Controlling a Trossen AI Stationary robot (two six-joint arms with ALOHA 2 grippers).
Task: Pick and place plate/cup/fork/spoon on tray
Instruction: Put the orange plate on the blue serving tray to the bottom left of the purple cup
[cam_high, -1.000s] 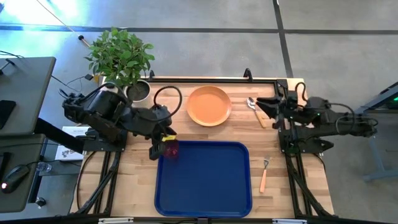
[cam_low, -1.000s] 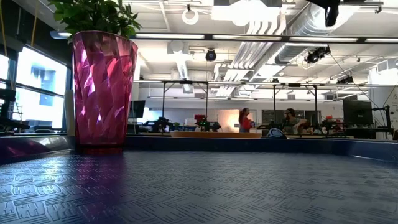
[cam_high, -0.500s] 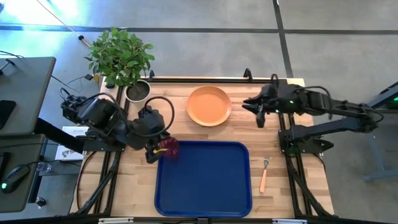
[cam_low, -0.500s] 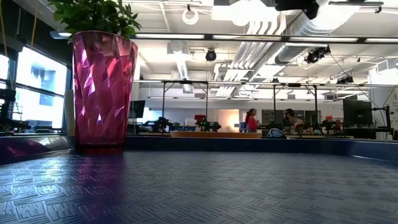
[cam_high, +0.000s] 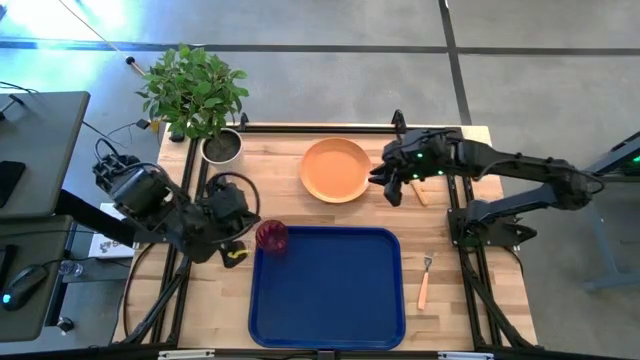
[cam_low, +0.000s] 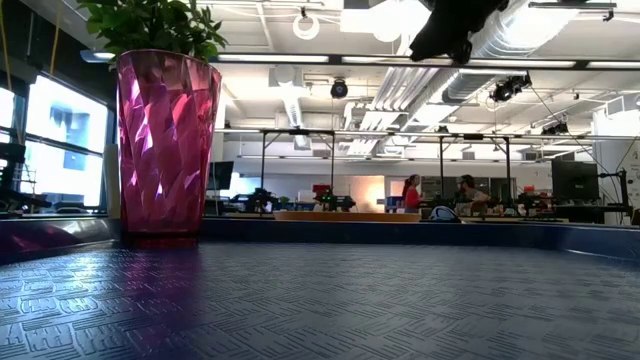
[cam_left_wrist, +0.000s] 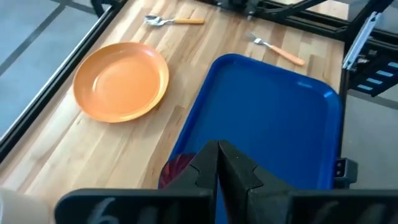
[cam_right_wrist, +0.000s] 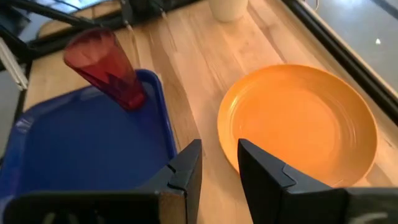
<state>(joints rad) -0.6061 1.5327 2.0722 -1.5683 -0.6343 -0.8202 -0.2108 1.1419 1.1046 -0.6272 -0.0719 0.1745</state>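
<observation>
Cup (cam_high: 271, 236) upright in the far-left corner of the blue tray (cam_high: 330, 300), already delivered. Left gripper (cam_high: 236, 254) just off the tray's left edge, near the cup but apart from it, fingers (cam_left_wrist: 239, 171) pressed together on nothing; still drawing back left from the cup it just let go.

Right gripper (cam_high: 391, 187) just beside the right rim of the orange plate (cam_high: 336, 169), fingers (cam_right_wrist: 264, 168) narrowly apart and empty, aimed at the near rim; likely lined up to pinch that thin edge, since a flat plate offers no other hold.

Plate on bare wood just beyond the tray's far edge. Spoon (cam_left_wrist: 171, 20) on the wood to the plate's right, under the right arm in the overhead view. Fork (cam_high: 424, 279) on the wood right of the tray.

Potted plant (cam_high: 197, 95) at the far-left corner, well clear. Standing cup in the tray corner the only thing to steer around; rest of the tray bare.
</observation>
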